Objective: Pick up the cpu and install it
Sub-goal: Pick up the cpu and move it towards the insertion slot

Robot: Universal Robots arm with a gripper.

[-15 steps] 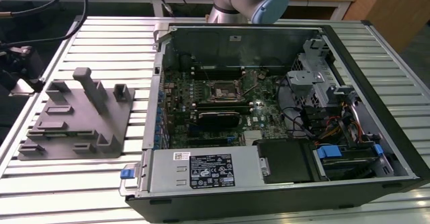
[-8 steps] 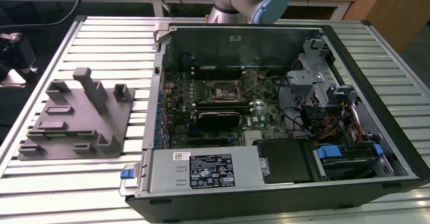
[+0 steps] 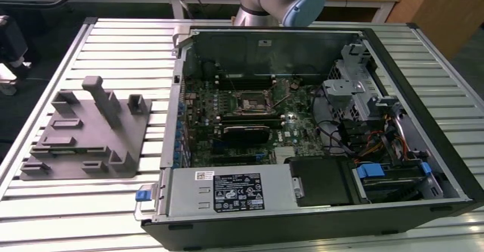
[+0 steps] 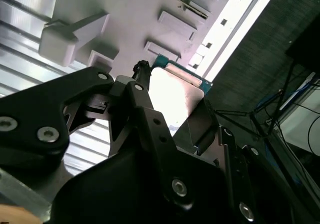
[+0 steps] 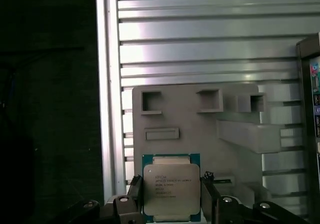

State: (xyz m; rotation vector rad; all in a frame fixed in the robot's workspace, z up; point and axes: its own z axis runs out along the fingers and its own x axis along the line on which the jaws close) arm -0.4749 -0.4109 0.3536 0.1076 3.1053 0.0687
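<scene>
**Cpu held over the fixture.** The cpu (image 5: 171, 186) is a flat square chip. Its silvery-grey metal lid carries faint print and sits on a green board that shows as a thin rim. In the second wrist view the lid glares white. The gripper (image 5: 171, 198) has its black jaws closed against two opposite edges of the chip. The chip hangs clear above the grey fixture (image 5: 200, 124), which lies on a slatted metal table (image 5: 200, 48).

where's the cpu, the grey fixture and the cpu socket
cpu (image 5: 171, 186), first wrist view, middle of its metal lid
grey fixture (image 3: 79, 134), exterior view, flat base
cpu socket (image 3: 250, 100), exterior view, its centre
</scene>
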